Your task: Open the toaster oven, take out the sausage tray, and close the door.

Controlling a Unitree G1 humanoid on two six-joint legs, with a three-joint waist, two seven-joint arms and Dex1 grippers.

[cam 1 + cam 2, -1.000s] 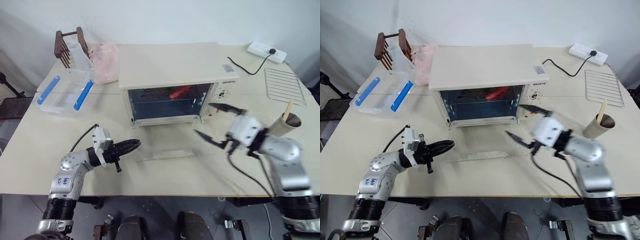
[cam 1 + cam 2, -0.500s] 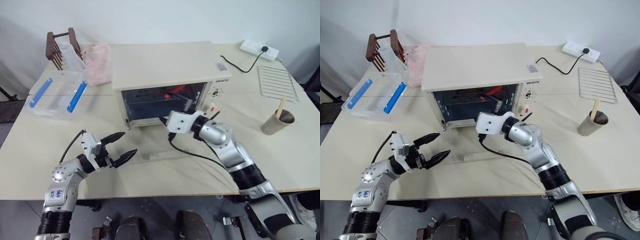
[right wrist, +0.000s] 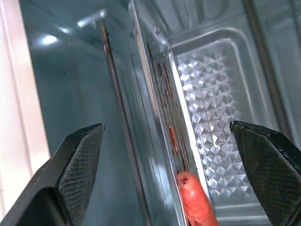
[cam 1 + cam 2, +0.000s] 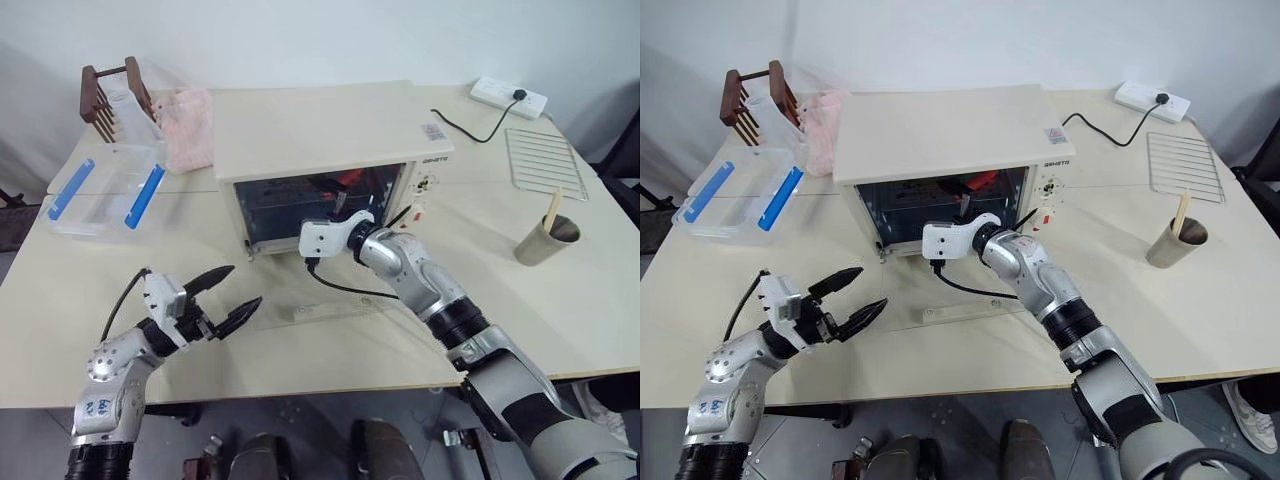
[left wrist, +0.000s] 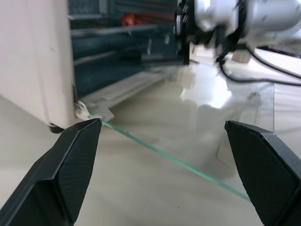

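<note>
Tabletop (image 4: 560, 300): toaster oven (image 4: 325, 125) sits mid-tabletop toward the back edge, front facing you, long axis running left-right across the tabletop. Door (image 4: 330, 300) is already down, glass panel lying flat on the tabletop in front of the oven w/ its bar handle along the near side, parallel to the front edge. So step 1 looks done; tray pull and door close are left.

Sausage tray (image 3: 221, 117) is inside the oven cavity on its rails, not out yet. In the right wrist view you see its ribbed floor and near rim edge-on, one red sausage (image 3: 197, 202) on it by the rim. Tray's long axis seems to follow the oven's width; can't tell more.

Right gripper (image 4: 345, 205) is at the oven mouth, pointing into the cavity, jaws spread wide, nothing held, not touching the tray as far as you can see.

Left gripper (image 4: 225, 298) hovers over the tabletop nr the front-left, just left of the door glass, jaws wide, empty, aimed toward the oven.
</note>
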